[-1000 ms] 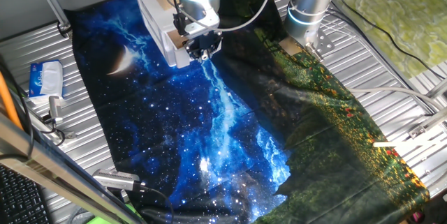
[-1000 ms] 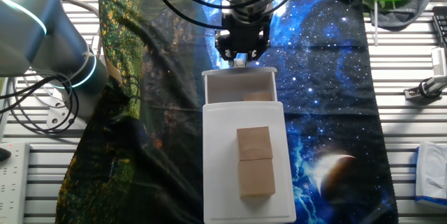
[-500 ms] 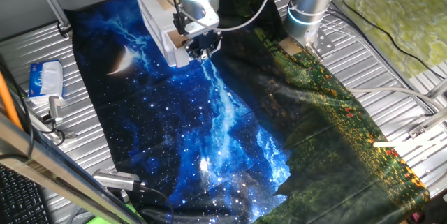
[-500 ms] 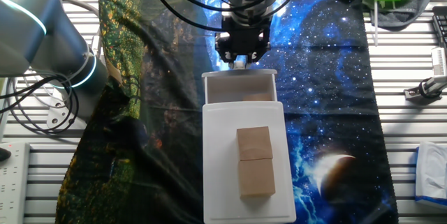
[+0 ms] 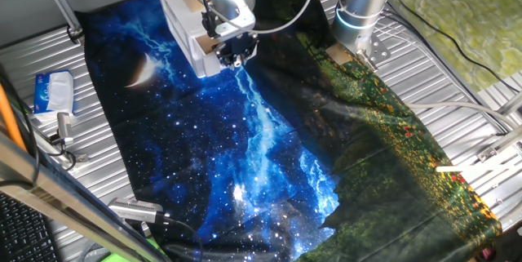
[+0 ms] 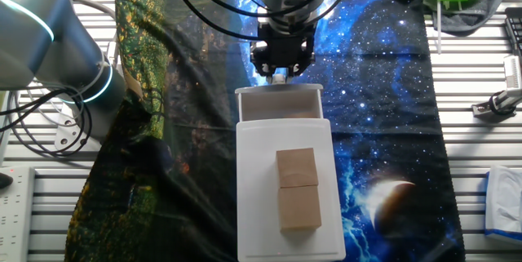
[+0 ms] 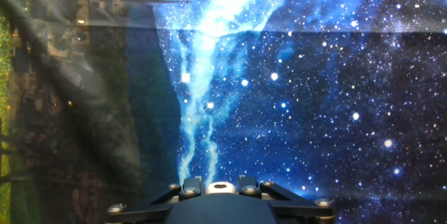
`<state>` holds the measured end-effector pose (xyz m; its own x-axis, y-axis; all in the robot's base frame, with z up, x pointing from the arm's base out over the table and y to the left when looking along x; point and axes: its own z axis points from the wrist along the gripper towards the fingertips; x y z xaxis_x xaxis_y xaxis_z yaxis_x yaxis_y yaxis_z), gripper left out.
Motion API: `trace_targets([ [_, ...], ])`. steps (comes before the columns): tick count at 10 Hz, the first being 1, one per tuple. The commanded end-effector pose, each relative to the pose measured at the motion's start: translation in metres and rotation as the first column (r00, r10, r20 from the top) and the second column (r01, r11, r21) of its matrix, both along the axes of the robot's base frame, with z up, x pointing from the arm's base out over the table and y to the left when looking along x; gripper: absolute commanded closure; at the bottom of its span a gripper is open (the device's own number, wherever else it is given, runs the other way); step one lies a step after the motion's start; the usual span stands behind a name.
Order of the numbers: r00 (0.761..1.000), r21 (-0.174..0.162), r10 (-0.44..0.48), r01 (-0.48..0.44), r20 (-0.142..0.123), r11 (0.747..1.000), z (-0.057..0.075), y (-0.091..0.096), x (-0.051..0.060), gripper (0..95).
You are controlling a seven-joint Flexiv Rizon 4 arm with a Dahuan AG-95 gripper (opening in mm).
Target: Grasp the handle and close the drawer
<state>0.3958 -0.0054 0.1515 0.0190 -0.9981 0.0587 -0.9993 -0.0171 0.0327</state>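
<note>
Handle between gripper fingers

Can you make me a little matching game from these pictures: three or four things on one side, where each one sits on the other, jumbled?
Things:
1. black two-finger gripper
2. two tan wooden blocks
3. small white drawer with tan inner walls
4. blue-and-white packet

Places:
A. on top of the white mini cabinet
B. on the bare ribbed metal table, off the starry blue cloth
C. at the drawer's front, around its tiny white knob
D. sticking partly out of the cabinet

Pairs: 1-C, 2-A, 3-D, 4-B
</note>
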Motion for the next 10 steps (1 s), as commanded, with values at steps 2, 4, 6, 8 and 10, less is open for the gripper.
trace_targets([
  [2,1.000,0.008,0.007,-0.007,0.005,1.000,0.000,-0.010,-0.003,95.0],
  [4,1.000,0.007,0.009,-0.009,0.006,1.000,0.001,-0.018,-0.006,95.0],
  [6,1.000,0.014,0.013,-0.013,0.010,1.000,0.000,-0.023,-0.007,95.0],
  [8,1.000,0.016,0.017,-0.017,0.012,1.000,0.000,-0.028,-0.009,95.0],
  [10,1.000,0.016,0.020,-0.021,0.015,1.000,0.001,-0.032,-0.011,95.0],
])
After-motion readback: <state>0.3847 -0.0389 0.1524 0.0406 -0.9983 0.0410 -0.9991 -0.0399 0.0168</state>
